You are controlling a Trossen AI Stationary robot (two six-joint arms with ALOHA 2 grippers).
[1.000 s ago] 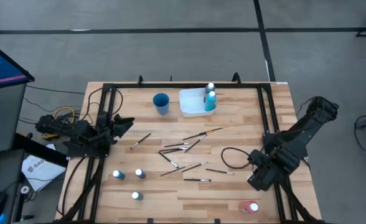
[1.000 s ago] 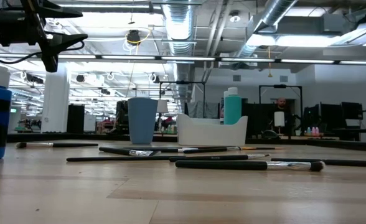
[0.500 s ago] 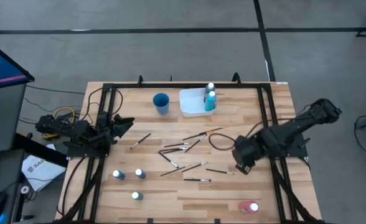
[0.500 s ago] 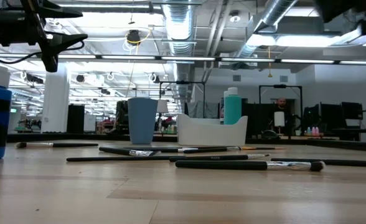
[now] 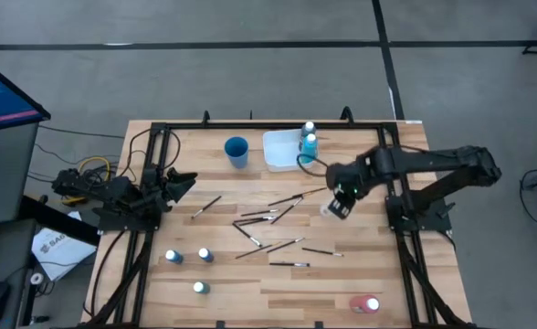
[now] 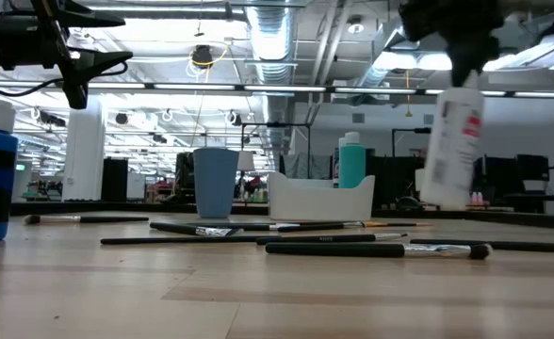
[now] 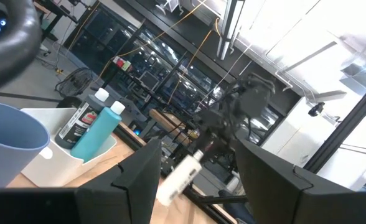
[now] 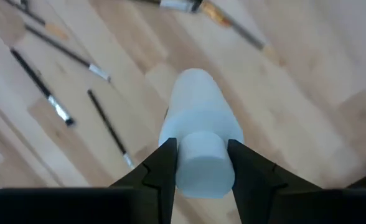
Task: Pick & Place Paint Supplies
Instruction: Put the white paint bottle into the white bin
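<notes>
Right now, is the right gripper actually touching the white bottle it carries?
Touching. The right wrist view shows the right gripper with both fingers pressed against the cap of the white bottle; the low view shows that bottle hanging clear above the table.

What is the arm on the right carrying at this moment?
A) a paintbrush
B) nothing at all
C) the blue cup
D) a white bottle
D: the right gripper is clamped on the cap of a white bottle, which hangs in the air above the brushes on the table.
</notes>
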